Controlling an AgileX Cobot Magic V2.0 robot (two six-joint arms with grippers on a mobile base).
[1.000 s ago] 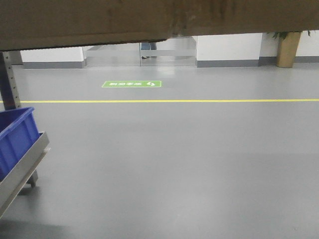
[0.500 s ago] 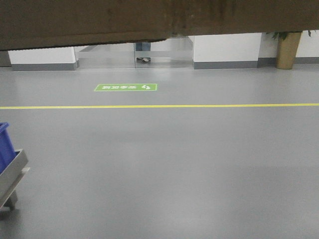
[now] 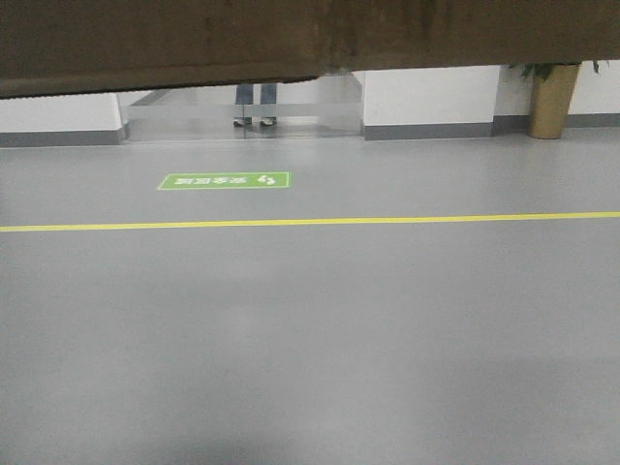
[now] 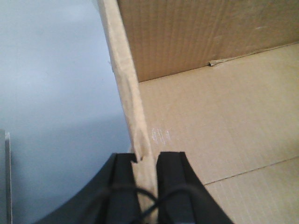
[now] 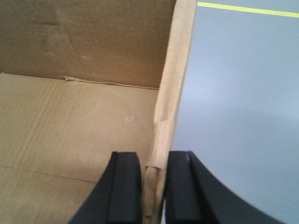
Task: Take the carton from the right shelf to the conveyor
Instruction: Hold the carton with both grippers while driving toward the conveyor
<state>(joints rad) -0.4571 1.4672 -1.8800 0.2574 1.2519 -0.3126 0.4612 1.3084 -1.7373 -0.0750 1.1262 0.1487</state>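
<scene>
The brown cardboard carton is held up off the floor and fills the top of the front view as a dark band. In the left wrist view my left gripper is shut on the carton's left wall, one black finger on each side, with the open inside of the box to the right. In the right wrist view my right gripper is shut on the carton's right wall, the inside of the box to its left. The right shelf and the conveyor are out of view.
Grey floor stretches ahead, crossed by a yellow line, with a green floor sign beyond it. A person's legs stand at the glass door. A tan planter is at the far right.
The front view has swung so the blue bin and steel rack slid off the left edge. The green sign and yellow line moved down and left. Both grippers keep their hold on the carton.
</scene>
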